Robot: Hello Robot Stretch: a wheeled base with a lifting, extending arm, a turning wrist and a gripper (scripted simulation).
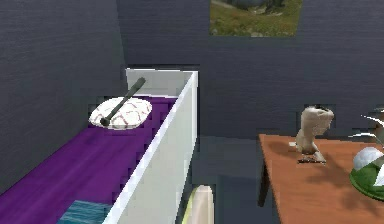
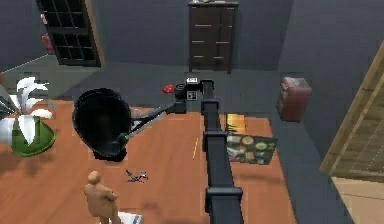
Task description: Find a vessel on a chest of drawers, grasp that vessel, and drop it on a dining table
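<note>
arm bar (image 2: 222, 185) is reaching over wooden table (image 2: 160, 155); gripper (image 2: 128, 127) is holding black vessel (image 2: 95, 122) above table's far edge, contents unseen, finger spread cannot tell; grey floor (image 2: 140, 78) lying open beyond.

Dim room, dark walls (image 1: 60, 60), table (image 1: 310, 190) brighter, soft shadows

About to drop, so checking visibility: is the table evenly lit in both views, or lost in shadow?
Forward view: the table is evenly lit, its edges plain; arm side view: it is equally bright, and the black vessel stands out against it.
</note>
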